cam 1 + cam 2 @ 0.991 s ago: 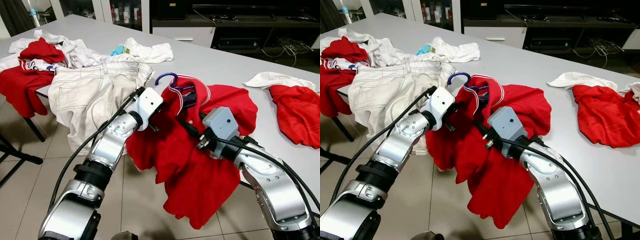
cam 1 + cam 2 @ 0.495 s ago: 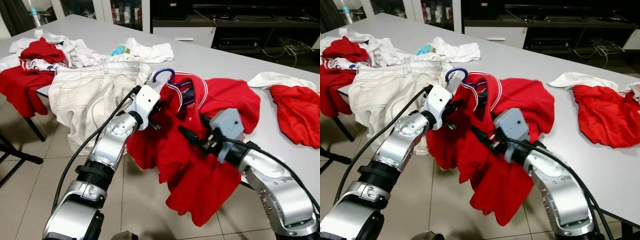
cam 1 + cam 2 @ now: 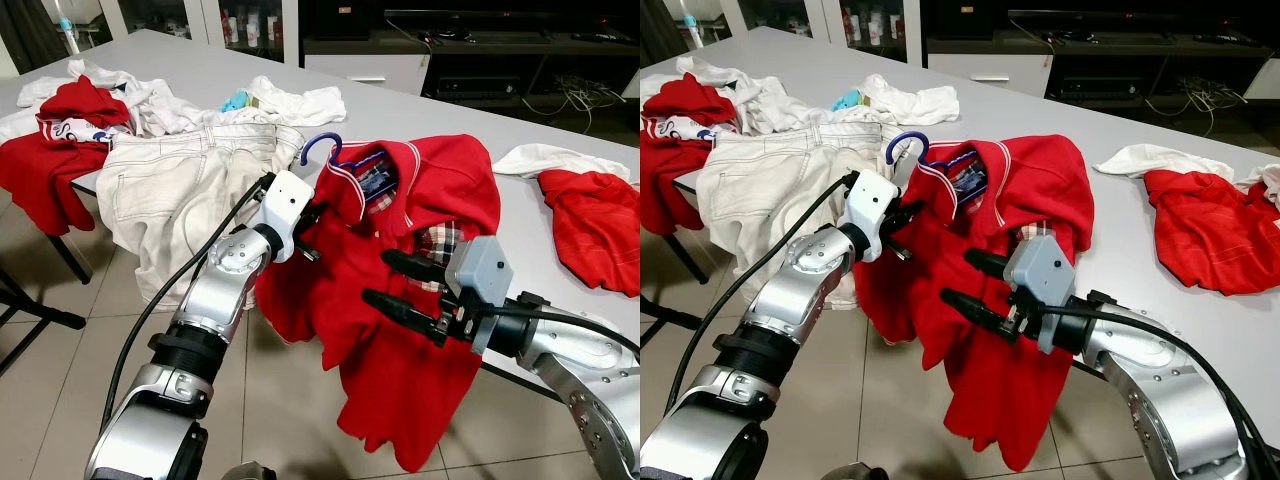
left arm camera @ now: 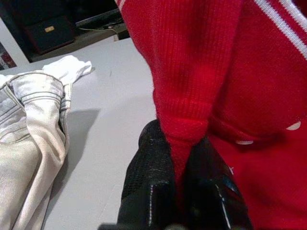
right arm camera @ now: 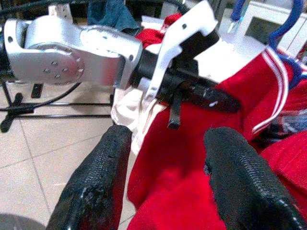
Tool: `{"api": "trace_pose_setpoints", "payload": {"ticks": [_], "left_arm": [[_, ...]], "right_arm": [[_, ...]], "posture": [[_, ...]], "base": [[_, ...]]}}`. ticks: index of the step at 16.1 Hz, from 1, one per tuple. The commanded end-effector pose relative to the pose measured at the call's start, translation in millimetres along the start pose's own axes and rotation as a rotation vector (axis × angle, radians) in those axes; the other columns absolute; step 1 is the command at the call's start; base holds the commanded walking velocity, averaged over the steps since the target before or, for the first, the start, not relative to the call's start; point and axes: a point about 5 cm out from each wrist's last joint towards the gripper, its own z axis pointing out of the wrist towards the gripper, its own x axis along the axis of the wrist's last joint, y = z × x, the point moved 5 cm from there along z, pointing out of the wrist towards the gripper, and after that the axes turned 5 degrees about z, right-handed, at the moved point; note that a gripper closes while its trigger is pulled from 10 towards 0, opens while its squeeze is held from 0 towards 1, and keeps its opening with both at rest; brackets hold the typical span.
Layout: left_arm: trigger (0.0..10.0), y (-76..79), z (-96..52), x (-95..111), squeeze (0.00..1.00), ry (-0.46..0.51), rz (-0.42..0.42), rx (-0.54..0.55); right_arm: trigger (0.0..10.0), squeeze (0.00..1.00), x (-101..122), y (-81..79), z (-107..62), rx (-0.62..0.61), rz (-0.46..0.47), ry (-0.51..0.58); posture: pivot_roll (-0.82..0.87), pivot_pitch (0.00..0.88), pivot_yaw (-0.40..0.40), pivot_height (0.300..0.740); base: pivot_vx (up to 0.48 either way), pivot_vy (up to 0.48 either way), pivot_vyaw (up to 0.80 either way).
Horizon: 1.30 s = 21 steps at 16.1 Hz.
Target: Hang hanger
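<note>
A red polo shirt (image 3: 440, 180) sits on a blue hanger, half on the grey table (image 3: 440, 120) and half hanging over its front edge. The hanger's hook (image 3: 321, 146) sticks up from the collar. My left gripper (image 4: 178, 143) is shut on a fold of the shirt's fabric at its left shoulder, just below the hook. In front of the shirt's chest my right gripper (image 3: 392, 284) is open, fingers (image 5: 111, 163) apart with nothing between them. The hanger's bar is partly hidden inside the shirt.
Cream jeans (image 3: 190, 180) hang over the table edge left of the shirt. Red and white clothes (image 3: 80, 110) are piled at the far left, and a white cloth (image 3: 300, 100) lies behind. A red garment (image 3: 600, 220) and white cloth (image 3: 550, 155) lie at right. Tiled floor (image 3: 60, 380) is below.
The shirt's collar and hanger have stayed at about the same height in the left gripper. The right gripper has drawn back from the shirt, and its fingers now stand apart.
</note>
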Motion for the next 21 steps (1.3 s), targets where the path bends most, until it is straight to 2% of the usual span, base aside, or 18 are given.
{"api": "trace_pose_setpoints", "payload": {"ticks": [1, 2, 4, 5, 6, 7, 8, 10, 11, 12, 13, 14, 15, 18, 21], "left_arm": [[10.0, -1.0, -0.4, 11, 0.00, 0.039, 0.040, -0.014], [10.0, 9.4, -4.9, 9, 0.00, 0.052, 0.144, -0.096], [10.0, 13.6, -11.0, 10, 0.00, 0.075, 0.220, -0.170], [10.0, 13.0, -12.1, 10, 0.00, 0.079, 0.235, -0.179], [10.0, 8.4, -14.7, 12, 0.00, 0.086, 0.254, -0.189], [10.0, 2.0, -16.0, 12, 0.00, 0.084, 0.261, -0.181], [10.0, -3.4, -17.0, 11, 0.00, 0.082, 0.267, -0.170], [10.0, -5.2, -19.4, 11, 0.00, 0.090, 0.274, -0.177], [10.0, -4.4, -21.8, 11, 0.00, 0.104, 0.290, -0.196], [10.0, -1.7, -23.2, 11, 0.00, 0.110, 0.302, -0.221], [10.0, 3.7, -25.4, 11, 0.00, 0.122, 0.323, -0.259], [10.0, 6.5, -26.5, 11, 0.00, 0.129, 0.333, -0.278], [10.0, 8.8, -27.3, 11, 0.00, 0.133, 0.339, -0.293], [10.0, 26.6, -36.2, 4, 0.00, 0.130, 0.374, -0.409], [10.0, 28.6, -38.1, -1, 0.00, 0.114, 0.386, -0.428]], "right_arm": [[10.0, 0.00, 5, 8.0, -1.8, -0.035, -0.017, 0.017], [10.0, 0.00, 8, 26.1, -3.7, -0.120, -0.068, 0.016], [10.0, 0.02, 14, 54.2, -9.9, -0.238, -0.149, 0.001], [10.0, 0.02, 16, 59.5, -11.8, -0.261, -0.163, 0.002], [10.0, 0.52, 26, 71.4, -17.7, -0.300, -0.177, 0.025], [10.0, 0.73, 34, 78.5, -22.5, -0.315, -0.184, 0.042], [10.0, 0.89, 37, 82.5, -26.0, -0.318, -0.196, 0.043], [10.0, 0.91, 37, 87.6, -31.3, -0.319, -0.246, 0.006], [10.0, 0.88, 29, 96.3, -38.8, -0.319, -0.318, -0.078], [10.0, 0.86, 22, 97.0, -40.8, -0.293, -0.337, -0.121], [10.0, 0.35, 13, 93.8, -39.9, -0.246, -0.361, -0.173], [10.0, 0.35, 8, 92.1, -38.8, -0.223, -0.380, -0.199], [10.0, 0.16, 6, 92.5, -36.9, -0.221, -0.388, -0.207], [10.0, 0.15, 0, 94.9, -22.1, -0.199, -0.479, -0.235], [10.0, 0.15, 7, 102.0, -20.0, -0.228, -0.516, -0.223]], "posture": [[-0.08, 0.000, 0.008, 0.740], [-0.08, 0.000, 0.010, 0.740], [-0.08, 0.000, 0.010, 0.740], [-0.08, 0.000, 0.010, 0.740], [-0.07, 0.000, 0.009, 0.740], [-0.07, 0.000, 0.009, 0.740], [-0.07, 0.000, 0.009, 0.740], [-0.07, 0.000, 0.010, 0.740], [-0.07, 0.000, 0.010, 0.740], [-0.07, 0.000, 0.010, 0.740], [-0.07, 0.000, 0.009, 0.740], [-0.07, 0.000, 0.008, 0.740], [-0.07, 0.000, 0.008, 0.740], [-0.05, 0.000, 0.005, 0.740], [-0.05, 0.000, 0.002, 0.740]], "base": [[0.000, 0.000, 0.00], [0.000, 0.000, 0.00], [0.000, 0.000, 0.00], [0.000, 0.000, 0.00], [0.000, 0.000, 0.00], [0.000, 0.000, 0.00], [0.000, 0.000, 0.00], [0.000, 0.000, 0.00], [0.000, 0.000, 0.00], [0.000, 0.000, 0.00], [0.000, 0.000, 0.00], [0.000, 0.000, 0.00], [0.000, 0.000, 0.00], [0.000, 0.000, 0.00], [0.000, 0.000, 0.00]]}}
